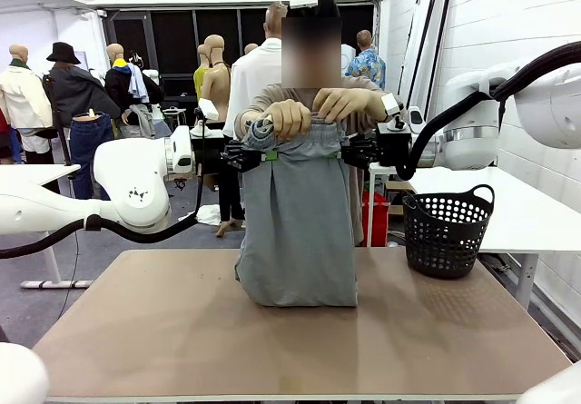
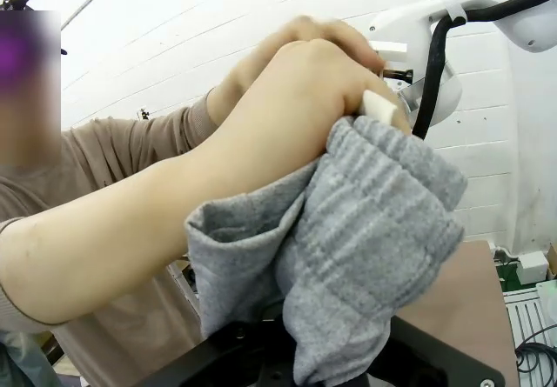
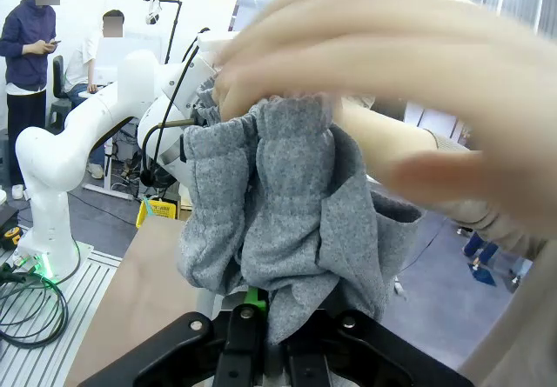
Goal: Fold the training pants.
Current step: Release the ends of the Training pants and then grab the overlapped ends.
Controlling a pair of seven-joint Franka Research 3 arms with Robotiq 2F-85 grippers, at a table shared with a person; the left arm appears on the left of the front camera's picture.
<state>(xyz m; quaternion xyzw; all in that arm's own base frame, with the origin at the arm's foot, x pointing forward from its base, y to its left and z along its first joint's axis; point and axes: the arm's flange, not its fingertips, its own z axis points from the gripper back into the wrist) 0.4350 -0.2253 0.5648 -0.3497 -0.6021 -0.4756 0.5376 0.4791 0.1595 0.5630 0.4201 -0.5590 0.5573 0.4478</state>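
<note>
We start from the table (image 1: 182, 331), which lies well below both grippers and takes the bottom of the training pants (image 1: 300, 213). The pants hang as one grey sheet from the grippers down to the tabletop, where the lowest part rests and bends on the surface. The person's hands sit on the waistband between and just above our grippers, one hand (image 1: 289, 118) beside the left gripper (image 1: 269, 156) and the other hand (image 1: 349, 104) beside the right gripper (image 1: 348, 154). Each gripper is pressed together on a bunched corner of the waistband. In the wrist views the cloth rises in thick folds from the left gripper (image 2: 291, 365) and from the right gripper (image 3: 261, 322).

To do this step well, we judge that both grippers should hold level with each other and far enough apart that the waistband stays taut. The person's fingers are touching cloth right by our pads, so any move should be slow and made by both arms together. We should lower the cloth forward evenly so that it lays flat, not skewed
</note>
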